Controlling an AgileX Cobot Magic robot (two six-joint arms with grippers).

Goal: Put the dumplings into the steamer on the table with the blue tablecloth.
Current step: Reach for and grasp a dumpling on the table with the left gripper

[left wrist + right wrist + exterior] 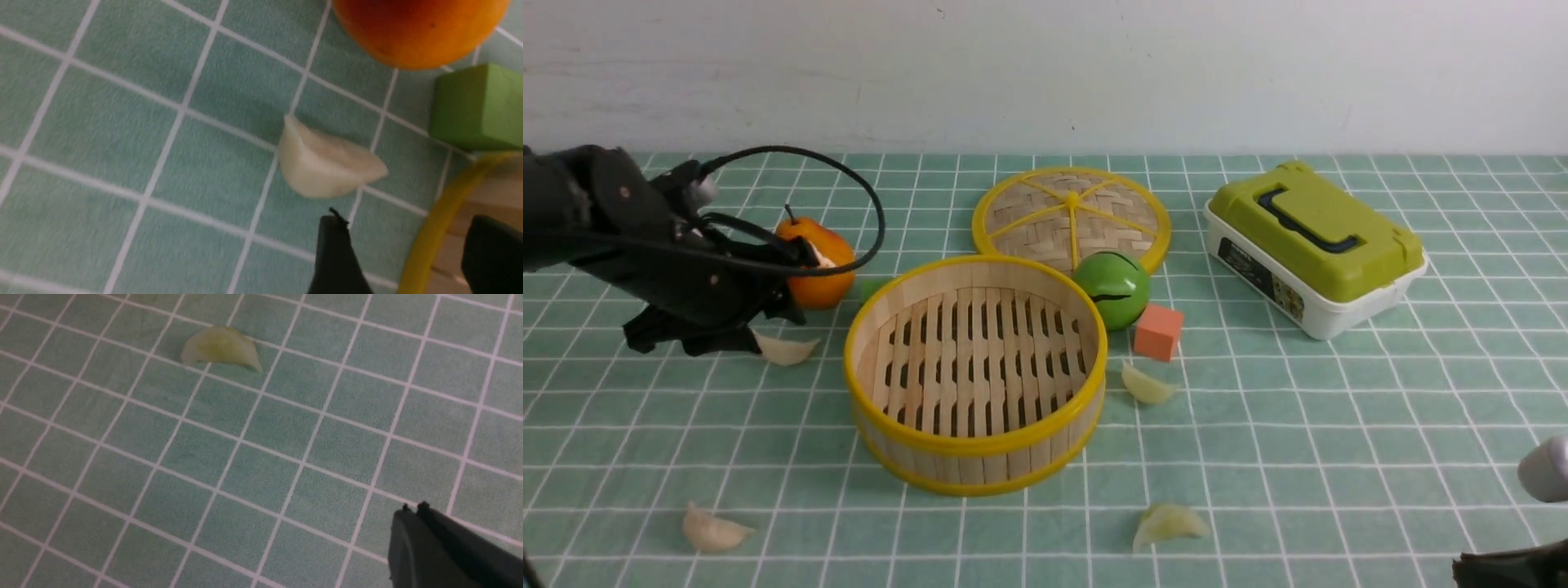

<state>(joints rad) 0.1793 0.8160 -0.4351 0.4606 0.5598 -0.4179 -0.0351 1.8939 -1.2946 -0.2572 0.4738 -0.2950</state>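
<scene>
The round bamboo steamer point(976, 371) stands empty mid-table on the blue tablecloth point(1339, 425). Four dumplings lie on the cloth: one left of the steamer point(784, 349), one to its right point(1147, 384), one at the near centre point(1168, 523), one at the near left point(712, 531). My left gripper point(698, 336) hangs just left of the first dumpling point(327, 167). It is open point(408, 228) with nothing between its fingers, and the steamer's yellow rim point(441, 220) is to the right of it. My right gripper point(412, 508) is shut and empty at the near right, away from a yellowish dumpling point(220, 349).
An orange pear point(815, 260) and a green block point(478, 106) sit just behind the left gripper. The flat woven lid point(1072, 214), a green ball point(1112, 287) and an orange cube point(1158, 331) lie behind and right of the steamer. A green-lidded box point(1315, 245) stands far right.
</scene>
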